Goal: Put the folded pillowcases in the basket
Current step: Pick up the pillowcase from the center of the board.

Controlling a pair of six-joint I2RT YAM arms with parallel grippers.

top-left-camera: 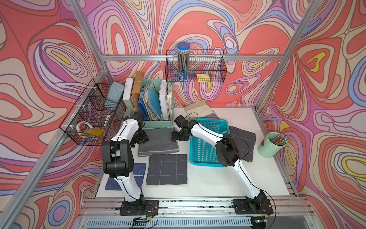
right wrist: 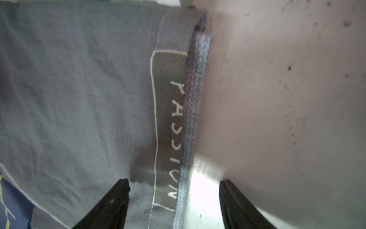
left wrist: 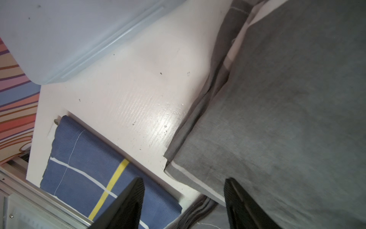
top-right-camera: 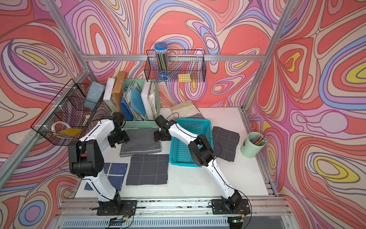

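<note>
Both top views show the grey pillowcase lying folded flat on the desk, just beside the empty basket and not yet in it. It is flanked by the left pincer and the right pincer, one at each opposite edge, presumably so that the fold can be lifted level without being shaken open. Both pincers are seen spread in the wrist views, each straddling its edge of the cloth, the right one by the label. Nothing is judged to be pinched yet.
</note>
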